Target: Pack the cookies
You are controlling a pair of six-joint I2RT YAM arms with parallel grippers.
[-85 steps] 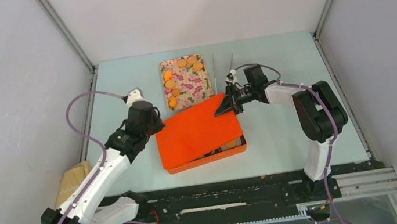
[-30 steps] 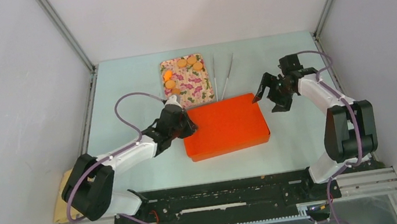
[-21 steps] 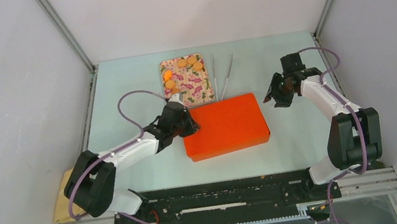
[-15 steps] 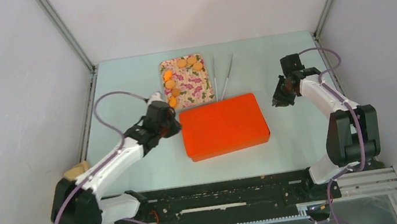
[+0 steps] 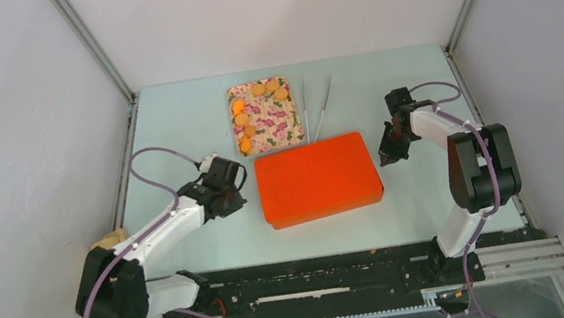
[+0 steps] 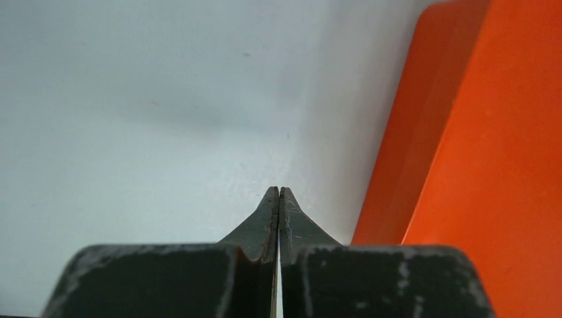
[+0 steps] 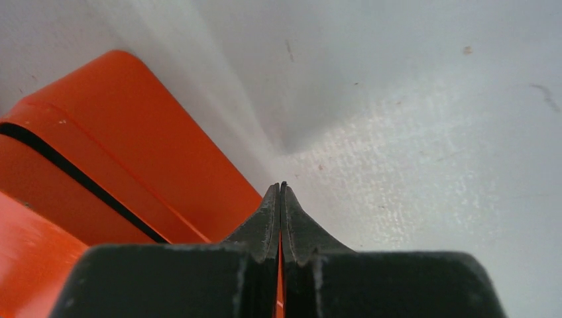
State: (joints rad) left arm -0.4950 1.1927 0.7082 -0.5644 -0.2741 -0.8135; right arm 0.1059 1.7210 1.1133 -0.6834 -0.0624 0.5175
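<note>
Cookies (image 5: pixel 241 119) apart — left gripper (image 6: pixel 279 192), right gripper (image 7: pixel 282 187) fully closed, empty.

Several flat, round orange-tan cookies (image 5: pixel 241 119) lie on the flowered tray (image 5: pixel 278 122), along its left and far edges.

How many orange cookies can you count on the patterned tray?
7 cookies: three at the far edge of the tray, four in a column down its left side. More may be hidden inside the closed orange box.
</note>
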